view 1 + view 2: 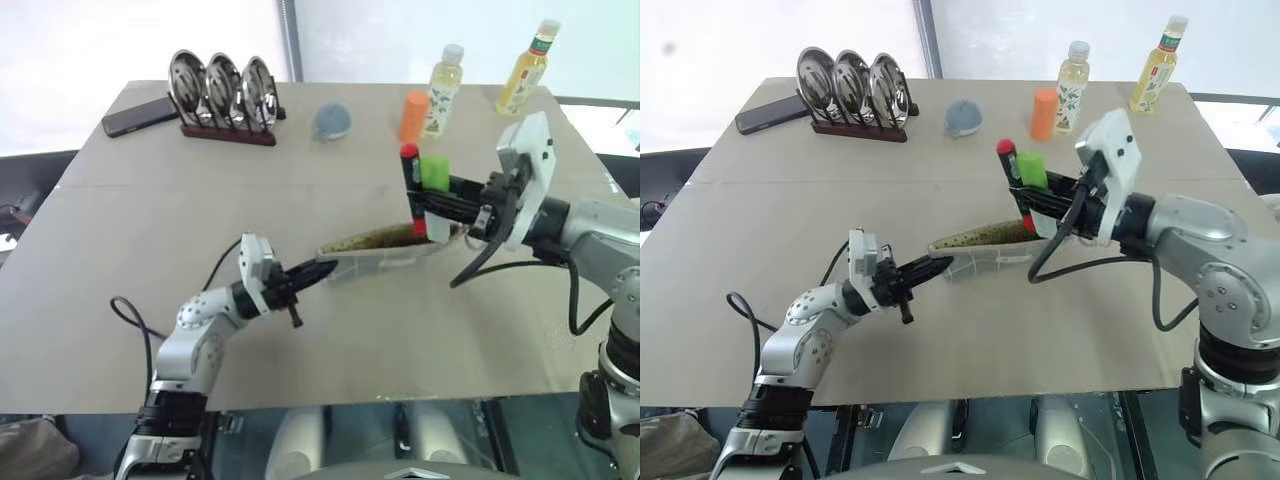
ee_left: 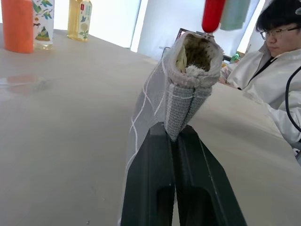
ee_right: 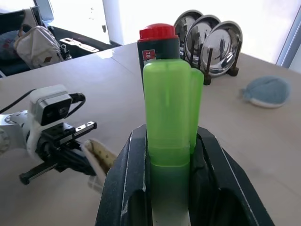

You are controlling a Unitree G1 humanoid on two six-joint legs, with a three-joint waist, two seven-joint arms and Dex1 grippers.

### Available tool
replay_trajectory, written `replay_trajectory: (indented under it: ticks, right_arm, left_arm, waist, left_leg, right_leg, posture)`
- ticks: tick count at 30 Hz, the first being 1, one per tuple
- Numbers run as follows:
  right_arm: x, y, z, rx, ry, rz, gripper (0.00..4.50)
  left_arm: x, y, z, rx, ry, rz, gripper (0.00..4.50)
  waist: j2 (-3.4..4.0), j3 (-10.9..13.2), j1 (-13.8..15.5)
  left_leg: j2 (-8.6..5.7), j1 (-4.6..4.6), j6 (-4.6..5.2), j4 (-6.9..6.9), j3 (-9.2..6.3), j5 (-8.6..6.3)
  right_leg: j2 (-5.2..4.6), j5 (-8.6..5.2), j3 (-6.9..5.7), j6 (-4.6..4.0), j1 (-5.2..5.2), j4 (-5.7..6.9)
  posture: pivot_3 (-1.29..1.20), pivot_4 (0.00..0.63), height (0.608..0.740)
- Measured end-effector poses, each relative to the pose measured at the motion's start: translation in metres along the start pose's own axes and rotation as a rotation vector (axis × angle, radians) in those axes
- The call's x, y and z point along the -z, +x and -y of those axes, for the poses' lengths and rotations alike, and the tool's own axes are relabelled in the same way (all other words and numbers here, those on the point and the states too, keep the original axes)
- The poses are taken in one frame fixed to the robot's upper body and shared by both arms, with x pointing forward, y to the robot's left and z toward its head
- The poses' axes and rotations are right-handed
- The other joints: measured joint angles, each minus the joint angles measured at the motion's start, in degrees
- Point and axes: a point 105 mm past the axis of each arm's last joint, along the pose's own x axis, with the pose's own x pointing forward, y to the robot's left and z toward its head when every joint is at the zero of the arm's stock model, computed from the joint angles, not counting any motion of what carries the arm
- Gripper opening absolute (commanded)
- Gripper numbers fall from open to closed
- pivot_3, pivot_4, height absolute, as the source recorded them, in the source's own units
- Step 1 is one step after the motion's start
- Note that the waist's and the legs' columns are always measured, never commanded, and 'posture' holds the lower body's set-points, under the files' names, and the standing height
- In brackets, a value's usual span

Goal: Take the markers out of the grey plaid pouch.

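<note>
Left eye view: the left hand (image 1: 322, 270) is pressed together on one end of the grey plaid pouch (image 1: 385, 250), which lies on the beige desk (image 1: 300, 180) with its mouth gaping upward. The right hand (image 1: 428, 205) pinches the markers (image 1: 425, 190) upright, just above the pouch's far end: a bright green one beside a dark one with a red cap. Along the far edge of the desk stand an orange cylinder bottle (image 1: 414, 116), a clear drink bottle (image 1: 445, 90) with a leafy label and a yellow drink bottle (image 1: 527, 70); their writing is too small to read. A blue-grey pouch (image 1: 332, 121) lies near them, and further left are a rack of three steel plates (image 1: 222, 95) and a black phone (image 1: 140, 116).

Right eye view: the same layout; the markers are clear of the pouch's opening.

Left wrist view: the two black fingers (image 2: 155, 183) clamp the pouch's folded fabric end, pale grid lines showing on its side. The red marker cap hangs above the open mouth. A person in a white coat (image 2: 277, 75) sits past the desk.

Right wrist view: the fingers (image 3: 127, 188) grip the green marker, with the red-capped one behind it bearing a small red label, unreadable. The left hand and the pouch's end lie below.
</note>
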Motion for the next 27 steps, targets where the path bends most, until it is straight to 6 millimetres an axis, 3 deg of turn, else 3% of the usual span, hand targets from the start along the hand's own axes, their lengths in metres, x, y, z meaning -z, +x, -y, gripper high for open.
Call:
replay_trajectory:
  ticks: [7, 13, 18, 27]
  right_arm:
    - [0.004, 0.008, -0.012, -0.085, -0.047, -0.017, 0.44]
    - [0.000, 0.003, -0.028, -0.180, -0.072, -0.017, 0.44]
    - [0.013, 0.000, -0.035, -0.206, -0.065, -0.064, 0.44]
    - [0.025, 0.011, -0.046, -0.231, -0.084, -0.080, 0.44]
  left_arm:
    - [0.004, -0.004, 0.002, 0.010, 0.000, -0.004, 0.00]
    - [0.006, -0.004, -0.001, 0.006, -0.016, -0.006, 0.00]
    - [0.007, -0.004, -0.002, 0.003, -0.023, -0.002, 0.00]
    - [0.006, -0.002, -0.002, 0.012, -0.026, 0.002, 0.00]
  waist:
    - [0.00, 0.0, 0.0]
    - [0.00, 0.0, 0.1]
    - [-0.01, 0.0, 0.1]
    - [-0.01, 0.0, 0.3]
  left_leg:
    - [0.02, 0.02, 0.00, 0.01, 0.00, 0.00]
    - [0.02, 0.01, 0.00, -0.01, -0.02, 0.00]
    - [0.02, 0.02, 0.00, 0.01, 0.03, 0.00]
    - [0.01, 0.00, -0.01, 0.01, 0.02, 0.00]
  right_leg:
    - [-0.02, -0.01, 0.00, -0.02, 0.00, 0.00]
    - [-0.01, -0.01, -0.02, -0.02, 0.00, -0.01]
    - [-0.05, -0.01, -0.01, -0.02, 0.00, -0.03]
    - [-0.05, -0.01, -0.02, -0.02, 0.00, -0.06]
  posture:
    - [0.00, 0.150, 0.740]
    - [0.00, 0.150, 0.740]
    - [0.00, 0.150, 0.740]
    - [0.00, 0.150, 0.740]
